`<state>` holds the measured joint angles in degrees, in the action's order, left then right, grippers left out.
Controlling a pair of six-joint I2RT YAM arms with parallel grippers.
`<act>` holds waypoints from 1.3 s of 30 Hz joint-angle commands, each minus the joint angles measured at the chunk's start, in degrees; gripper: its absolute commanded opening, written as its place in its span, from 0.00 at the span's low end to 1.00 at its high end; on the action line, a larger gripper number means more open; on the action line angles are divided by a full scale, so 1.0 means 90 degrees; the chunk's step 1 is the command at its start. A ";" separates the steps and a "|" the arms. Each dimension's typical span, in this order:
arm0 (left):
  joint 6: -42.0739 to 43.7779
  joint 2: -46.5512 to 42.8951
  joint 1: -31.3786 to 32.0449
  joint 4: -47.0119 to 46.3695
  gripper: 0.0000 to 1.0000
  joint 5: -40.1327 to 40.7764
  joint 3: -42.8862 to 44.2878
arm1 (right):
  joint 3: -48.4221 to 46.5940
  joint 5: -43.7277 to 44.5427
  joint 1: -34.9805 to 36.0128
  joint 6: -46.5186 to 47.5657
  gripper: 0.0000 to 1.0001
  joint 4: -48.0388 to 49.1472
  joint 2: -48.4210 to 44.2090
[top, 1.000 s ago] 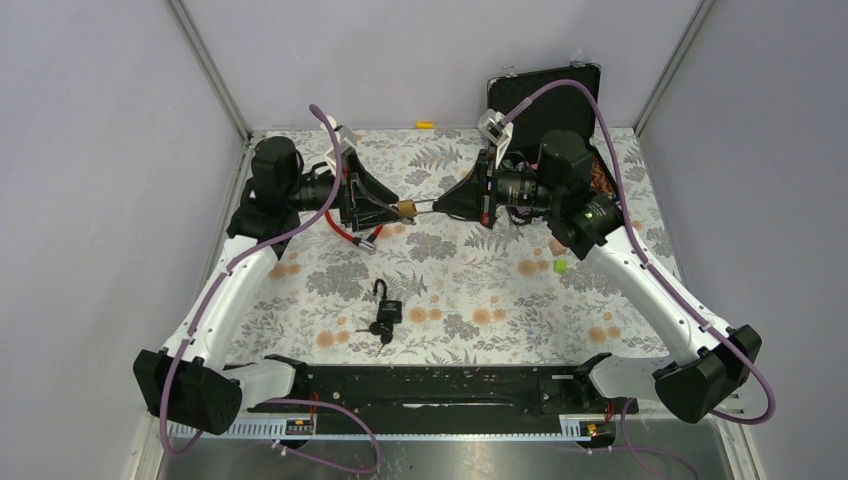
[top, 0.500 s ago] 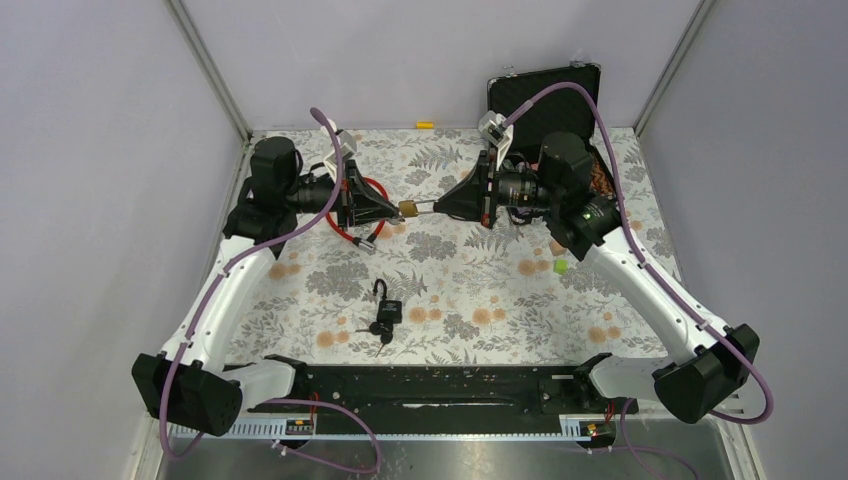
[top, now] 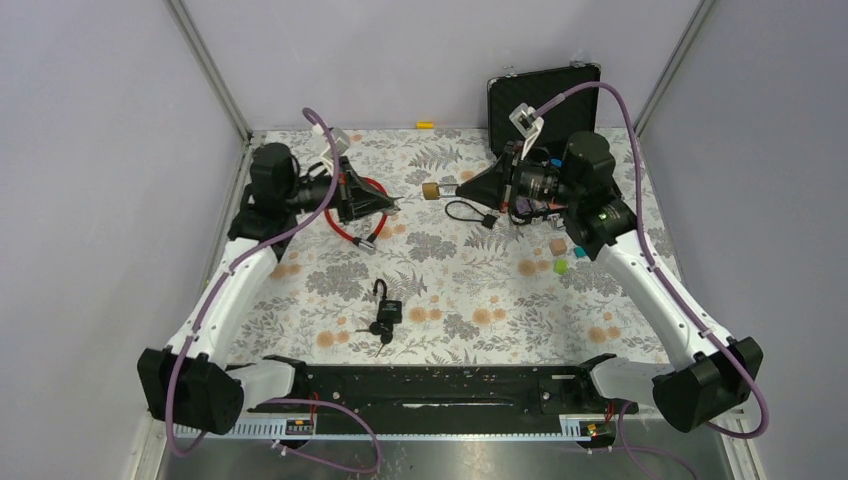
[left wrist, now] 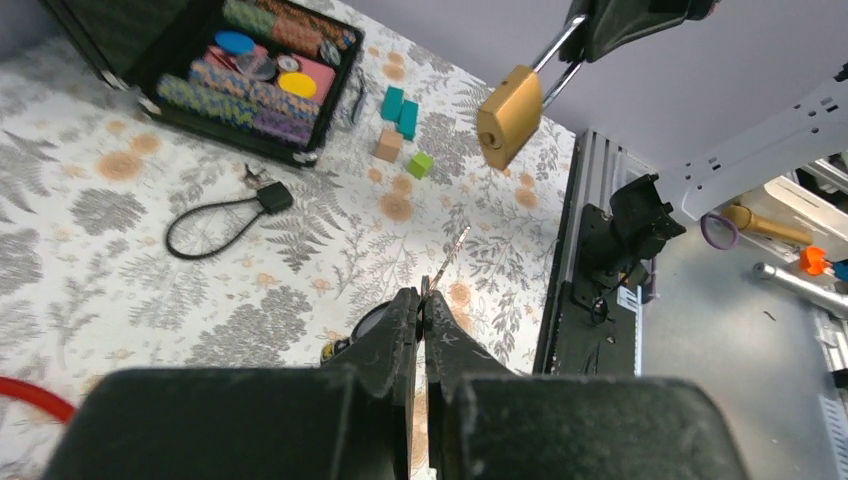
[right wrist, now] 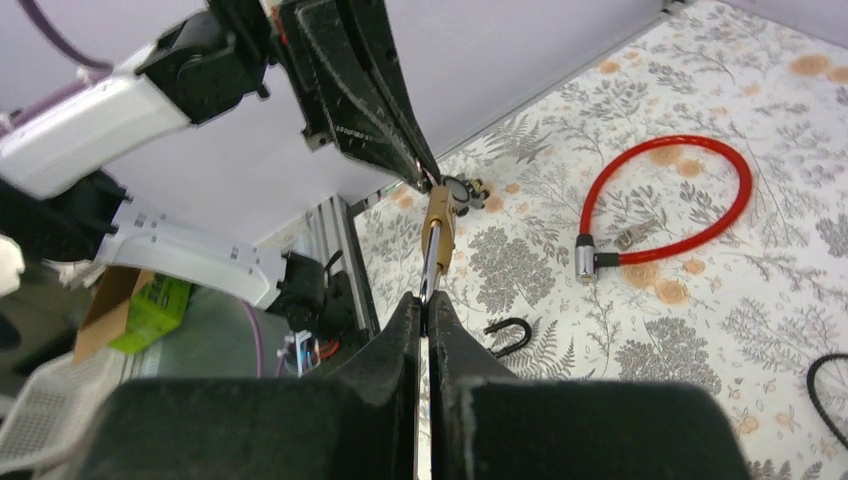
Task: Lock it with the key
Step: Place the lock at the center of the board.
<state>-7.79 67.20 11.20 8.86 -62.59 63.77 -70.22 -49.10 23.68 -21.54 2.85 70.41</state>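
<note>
My right gripper [top: 457, 188] is shut on the steel shackle of a brass padlock [top: 432, 190] and holds it in the air, body pointing left. In the right wrist view the padlock [right wrist: 437, 225] hangs just past my fingertips [right wrist: 405, 310]. My left gripper [top: 393, 206] is shut on a thin silver key [left wrist: 450, 262] whose blade sticks out past the tips. The key is out of the padlock, with a small gap between them. In the left wrist view the padlock [left wrist: 510, 115] hangs up and right of the key's tip, keyhole face towards me.
A red cable lock [top: 355, 215] lies under the left gripper. A black cable lock [top: 465, 213] lies below the right gripper. A black padlock with keys [top: 385, 310] lies at mid-front. An open black case [top: 545, 90] stands at the back right, with small coloured blocks [top: 557, 255] nearby.
The grippers have moved apart. The right gripper has carried the brass padlock right and back, off the key, which had reached the padlock. The left gripper has drawn slightly left with the key.
</note>
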 commanded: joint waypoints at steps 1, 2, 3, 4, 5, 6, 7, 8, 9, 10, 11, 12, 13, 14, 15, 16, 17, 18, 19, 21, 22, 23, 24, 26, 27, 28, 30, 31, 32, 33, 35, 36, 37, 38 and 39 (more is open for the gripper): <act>-0.0876 0.0616 0.0790 -0.1249 0.00 0.0994 -0.0469 | 0.0548 0.1507 -0.0024 -0.1156 0.00 0.0406 0.0215; -0.0894 0.0771 0.1063 -0.1400 0.00 0.1191 -0.0589 | 0.0782 0.1892 -0.0021 -0.1413 0.00 0.0547 0.0283; -0.0880 0.0944 0.1333 -0.1531 0.00 0.1353 -0.0674 | 0.1009 0.2210 -0.0024 -0.1649 0.00 0.0658 0.0353; -0.0839 0.1141 0.1532 -0.1634 0.00 0.1455 -0.0731 | 0.1206 0.2510 -0.0024 -0.1808 0.00 0.0708 0.0443; -0.0822 0.1328 0.1720 -0.1743 0.00 0.1610 -0.0767 | 0.1400 0.2741 -0.0024 -0.1926 0.00 0.0751 0.0558; -0.0892 0.1559 0.1866 -0.1946 0.00 0.1750 -0.0808 | 0.1560 0.2879 -0.0024 -0.2024 0.00 0.0807 0.0683; -0.1006 0.1876 0.1992 -0.2252 0.00 0.1849 -0.0889 | 0.1708 0.2958 -0.0032 -0.2088 0.00 0.0818 0.0843; -0.1161 0.2100 0.2109 -0.2558 0.00 0.2008 -0.0967 | 0.1808 0.3023 -0.0041 -0.2148 0.00 0.0753 0.1009; -0.1281 0.2363 0.2210 -0.2884 0.00 0.2142 -0.1026 | 0.1886 0.3065 -0.0057 -0.2182 0.00 0.0693 0.1269; -0.1395 0.2626 0.2334 -0.3161 0.00 0.2342 -0.1079 | 0.1973 0.3116 -0.0062 -0.2217 0.00 0.0665 0.1467; -0.1521 0.2853 0.2420 -0.3420 0.00 0.2585 -0.1083 | 0.2049 0.3164 -0.0076 -0.2275 0.00 0.0660 0.1657; -0.1605 0.3095 0.2492 -0.3633 0.00 0.2736 -0.1054 | 0.2124 0.3163 -0.0099 -0.2316 0.00 0.0701 0.1842; -0.1698 0.3296 0.2555 -0.3768 0.00 0.2966 -0.0988 | 0.2193 0.3162 -0.0102 -0.2330 0.00 0.0769 0.2016; -0.1823 0.3520 0.2597 -0.3913 0.00 0.3128 -0.0929 | 0.2234 0.3168 -0.0100 -0.2373 0.00 0.0805 0.2154; -0.1945 0.3729 0.2632 -0.4090 0.00 0.3163 -0.0860 | 0.2260 0.3132 -0.0110 -0.2405 0.00 0.0860 0.2277; -0.2027 0.3889 0.2640 -0.4198 0.00 0.3214 -0.0770 | 0.2263 0.3104 -0.0102 -0.2411 0.00 0.0893 0.2393; -0.2084 0.4040 0.2642 -0.4135 0.02 0.3323 -0.0686 | 0.2200 0.3112 -0.0109 -0.2406 0.00 0.0794 0.2545; -0.2096 0.4180 0.2641 -0.4002 0.03 0.3425 -0.0588 | 0.2055 0.3108 -0.0111 -0.2363 0.00 0.0603 0.2694; -0.2041 0.4301 0.2642 -0.3855 0.04 0.3469 -0.0496 | 0.1988 0.3069 -0.0112 -0.2344 0.00 0.0484 0.2844; -0.1971 0.4500 0.2648 -0.3706 0.06 0.3557 -0.0410 | 0.1972 0.3040 -0.0112 -0.2434 0.00 0.0483 0.3076; -0.1975 0.4594 0.2651 -0.3700 0.06 0.3566 -0.0401 | 0.1958 0.3047 -0.0112 -0.2454 0.00 0.0451 0.3201; -0.1987 0.4647 0.2647 -0.3679 0.07 0.3640 -0.0401 | 0.1924 0.3095 -0.0112 -0.2439 0.00 0.0369 0.3310; -0.2023 0.4711 0.2646 -0.3679 0.09 0.3683 -0.0404 | 0.1898 0.3161 -0.0112 -0.2418 0.00 0.0272 0.3401; -0.2044 0.4720 0.2647 -0.3597 0.20 0.3729 -0.0410 | 0.1867 0.3224 -0.0112 -0.2346 0.00 0.0099 0.3526; -0.2030 0.4677 0.2649 -0.3474 0.28 0.3785 -0.0406 | 0.1872 0.3291 -0.0109 -0.2323 0.00 -0.0007 0.3541; -0.1985 0.4604 0.2645 -0.3344 0.35 0.3899 -0.0398 | 0.1879 0.3366 -0.0112 -0.2287 0.02 -0.0116 0.3515; -0.1869 0.4399 0.2637 -0.3017 0.49 0.4162 -0.0409 | 0.1893 0.3561 -0.0113 -0.2217 0.11 -0.0384 0.3395; -0.1795 0.4264 0.2633 -0.2920 0.53 0.4269 -0.0439 | 0.1889 0.3675 -0.0114 -0.2173 0.16 -0.0599 0.3310; -0.1748 0.4111 0.2620 -0.2836 0.57 0.4409 -0.0488 | 0.1879 0.3816 -0.0112 -0.2125 0.21 -0.0762 0.3206; -0.1713 0.3938 0.2617 -0.2805 0.59 0.4503 -0.0559 | 0.1870 0.3967 -0.0107 -0.2067 0.28 -0.0919 0.3088; -0.1669 0.3577 0.2571 -0.2784 0.62 0.4677 -0.0731 | 0.1854 0.4311 -0.0111 -0.1954 0.37 -0.1170 0.2859; -0.1664 0.3410 0.2543 -0.2766 0.63 0.4787 -0.0826 | 0.1854 0.4412 -0.0112 -0.1900 0.41 -0.1252 0.2750; -0.1659 0.3201 0.2497 -0.2738 0.64 0.4884 -0.0932 | 0.1854 0.4499 -0.0104 -0.1858 0.44 -0.1324 0.2633; -0.1676 0.2984 0.2448 -0.2733 0.65 0.4972 -0.1061 | 0.1861 0.4568 -0.0102 -0.1790 0.47 -0.1349 0.2522; -0.1694 0.2774 0.2399 -0.2726 0.66 0.5102 -0.1200 | 0.1864 0.4592 -0.0097 -0.1725 0.49 -0.1354 0.2423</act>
<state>-24.21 101.32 34.41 -14.37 -22.59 55.70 -52.31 -13.28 22.35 -40.16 -5.50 98.43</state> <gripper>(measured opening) 0.644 0.446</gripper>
